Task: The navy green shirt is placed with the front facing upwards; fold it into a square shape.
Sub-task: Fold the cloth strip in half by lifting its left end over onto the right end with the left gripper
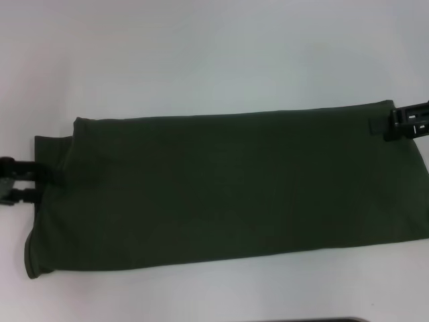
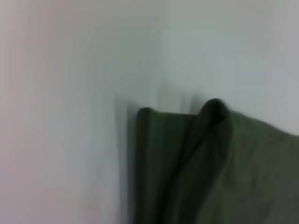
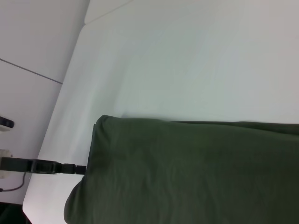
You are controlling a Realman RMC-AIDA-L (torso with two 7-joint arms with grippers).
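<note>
On the white table (image 1: 201,40) the shirt (image 1: 221,188) lies as a long folded band, the left gripper (image 1: 40,180) open at its left edge and the right gripper (image 1: 395,124) open at its far right corner, so I judge the next move must bring one end over the other.

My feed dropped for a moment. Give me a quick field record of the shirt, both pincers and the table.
shirt: navy green shirt lies folded into a long band across the table, plain side up, no lettering showing
left pincer: left pincer at the band's left end, at the cloth edge
right pincer: right pincer at the far right corner of the band
surface: white table
fold state: long rectangle, not yet a square
</note>
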